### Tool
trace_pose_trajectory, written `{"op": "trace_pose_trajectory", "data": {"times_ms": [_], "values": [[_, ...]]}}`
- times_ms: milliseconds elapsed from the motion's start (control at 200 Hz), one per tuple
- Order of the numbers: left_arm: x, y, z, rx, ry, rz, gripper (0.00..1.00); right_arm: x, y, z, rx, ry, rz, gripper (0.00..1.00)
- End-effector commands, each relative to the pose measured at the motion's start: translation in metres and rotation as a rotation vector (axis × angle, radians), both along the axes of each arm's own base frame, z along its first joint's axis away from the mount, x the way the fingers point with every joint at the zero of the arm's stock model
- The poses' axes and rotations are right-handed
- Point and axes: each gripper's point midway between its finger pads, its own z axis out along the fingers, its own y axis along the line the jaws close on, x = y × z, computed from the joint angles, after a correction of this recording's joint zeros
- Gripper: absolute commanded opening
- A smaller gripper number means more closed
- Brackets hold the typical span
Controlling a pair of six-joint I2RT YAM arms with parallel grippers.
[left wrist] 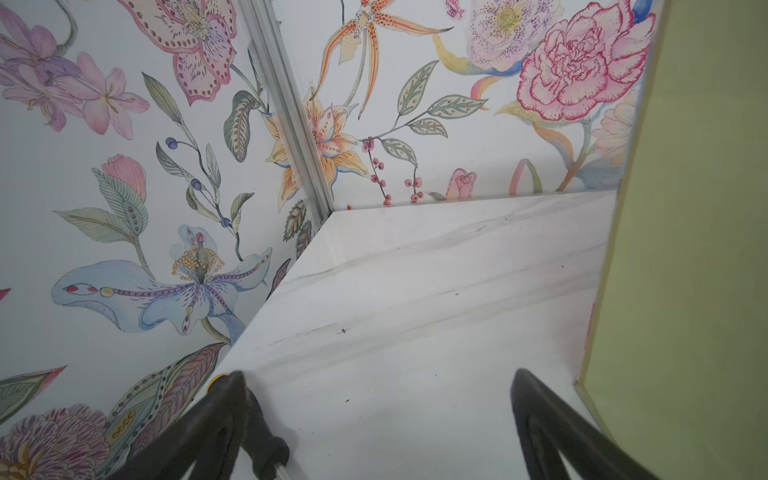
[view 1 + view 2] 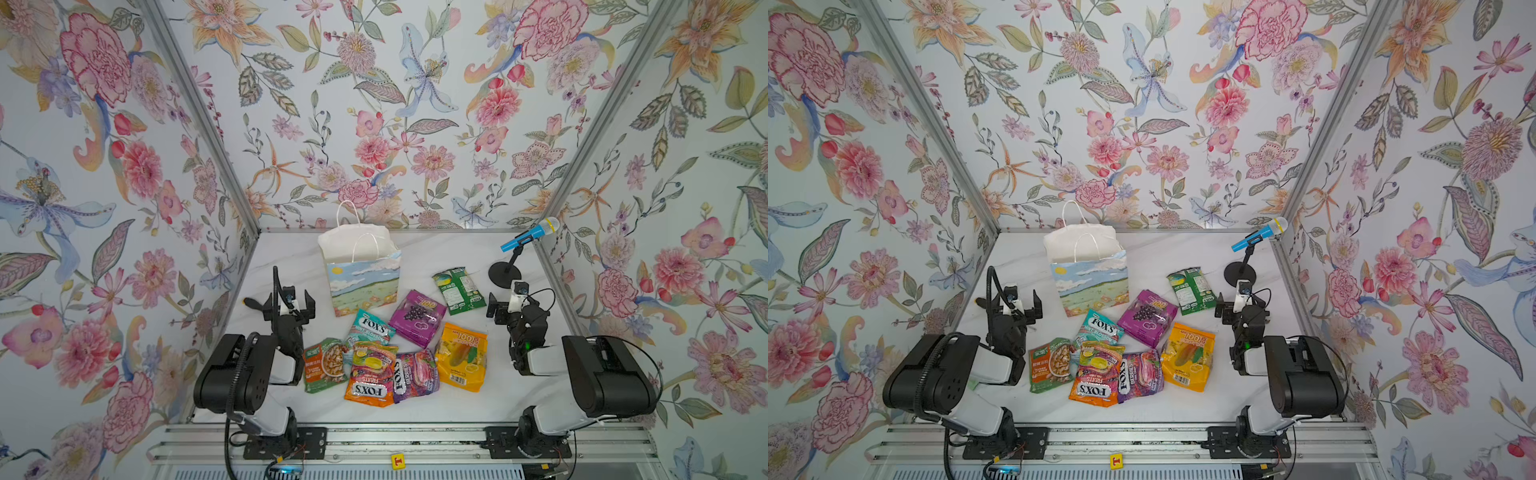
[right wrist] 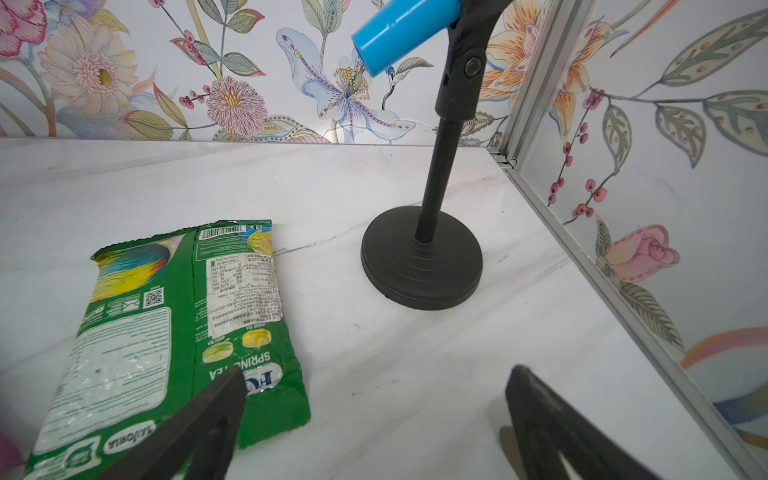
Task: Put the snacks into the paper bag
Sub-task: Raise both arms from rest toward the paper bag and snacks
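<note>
- The left pincer hovers over the white table with its jaws spread wide and nothing between them.
- The paper bag stands upright just beside that pincer, on its inner side, mouth open. Its pale green side wall is close to one finger.
- The right pincer is also gaping wide and holds nothing.
- The green packet lies flat, back side up, just beside the right pincer's inner finger. I cannot tell whether they touch.
- The microphone stand is ahead of the right pincer.
- Between the two pincers and back toward the arm bases lie the other snacks:
  - purple "100" bag
  - yellow "100" bag
  - teal FOX'S bag
  - orange FOX'S bag
  - purple FOX'S bag
  - nut pouch
</note>
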Motion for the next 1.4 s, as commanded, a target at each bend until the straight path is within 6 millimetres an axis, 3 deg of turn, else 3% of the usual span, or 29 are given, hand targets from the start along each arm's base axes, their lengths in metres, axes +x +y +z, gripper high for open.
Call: {"op": "trace_pose_trajectory", "data": {"times_ms": [0, 876, 906, 1011, 1016, 1076, 1141, 1301, 1356, 1361, 1366, 1371, 1396], "values": [[0.004, -0.007, 0.008, 0.006, -0.023, -0.043, 0.99, 0.004, 0.002, 0.003, 0.015, -0.008, 0.003, 0.99], [-0.001, -0.004, 0.01, -0.003, -0.043, -0.034, 0.99, 0.004, -0.001, 0.005, 0.014, -0.012, -0.014, 0.99], [-0.004, -0.004, 0.029, -0.004, -0.1, -0.028, 0.99, 0.004, -0.004, 0.006, 0.013, -0.01, -0.039, 0.99], [-0.019, 0.005, 0.035, -0.035, -0.057, 0.032, 0.99, 0.01, -0.018, 0.018, 0.004, 0.074, -0.142, 0.99], [-0.015, 0.006, 0.045, -0.037, -0.074, 0.034, 0.99, 0.011, -0.019, 0.019, 0.003, 0.08, -0.151, 0.99], [-0.008, 0.006, 0.065, -0.124, -0.035, 0.04, 0.99, 0.015, -0.028, 0.031, 0.037, 0.157, -0.255, 0.99], [-0.006, 0.001, 0.099, -0.201, -0.048, 0.012, 0.99, 0.017, -0.039, 0.048, 0.227, 0.206, -0.394, 0.99], [-0.01, -0.009, 0.194, -0.211, -0.124, -0.079, 0.99, 0.031, -0.009, 0.058, 0.507, 0.291, -0.176, 0.99], [-0.001, -0.01, 0.214, -0.193, -0.056, -0.084, 0.96, 0.032, -0.003, 0.059, 0.525, 0.304, -0.152, 0.99], [0.002, -0.011, 0.206, -0.192, -0.026, -0.083, 0.96, 0.032, -0.002, 0.058, 0.526, 0.307, -0.15, 0.99], [0.001, -0.011, 0.219, -0.191, -0.048, -0.086, 0.95, 0.032, -0.002, 0.058, 0.527, 0.31, -0.151, 0.99], [0.004, -0.011, 0.209, -0.19, -0.015, -0.085, 0.95, 0.032, -0.001, 0.058, 0.527, 0.311, -0.149, 0.99], [0.01, -0.013, 0.214, -0.183, 0.032, -0.089, 0.94, 0.033, 0.002, 0.059, 0.527, 0.321, -0.143, 0.99]]}}
